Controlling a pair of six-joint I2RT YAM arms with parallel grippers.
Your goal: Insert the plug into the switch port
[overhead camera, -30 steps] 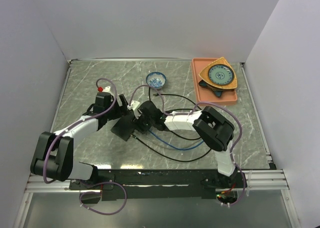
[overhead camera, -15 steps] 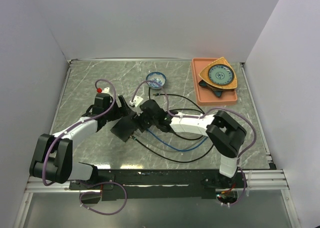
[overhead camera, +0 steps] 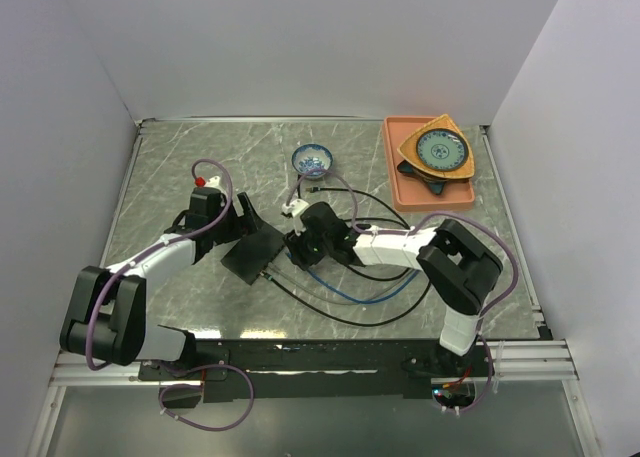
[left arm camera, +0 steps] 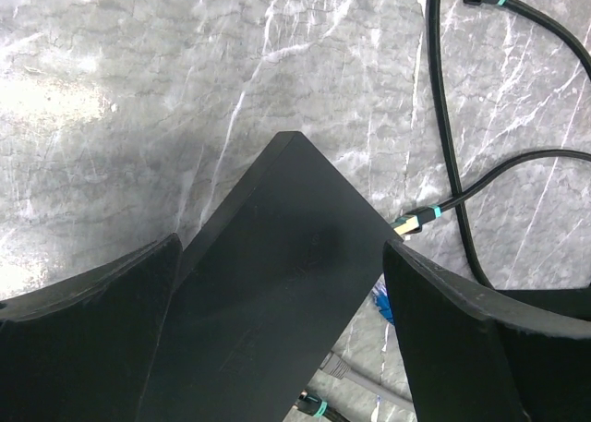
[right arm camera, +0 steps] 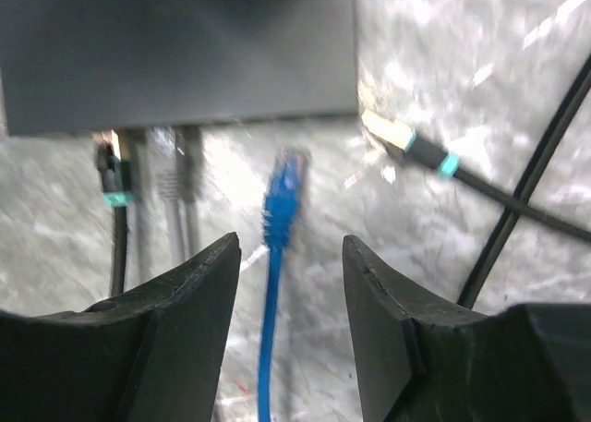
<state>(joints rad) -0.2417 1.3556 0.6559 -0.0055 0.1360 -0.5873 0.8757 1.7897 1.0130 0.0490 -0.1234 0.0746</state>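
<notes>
Right arm [overhead camera: 385, 245] has drawn back from the switch [overhead camera: 255, 249]. Its jaws stand open around the loose blue plug [right arm camera: 284, 177], just short of the ports. Left arm [overhead camera: 160, 255] reaches forward, jaws wide astride the switch on the counter [overhead camera: 180, 167]; whether they grip it I cannot tell. Tray [overhead camera: 393, 182] holds plates [overhead camera: 442, 149].

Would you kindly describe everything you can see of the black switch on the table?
The switch is a flat, matte-black rectangular box lying diagonally on the marble-look table. The wide-open fingers of the left gripper flank one end closely. Along its port edge a black cable and a grey cable seem plugged in, while the blue plug lies just short of that edge, not touching.
</notes>
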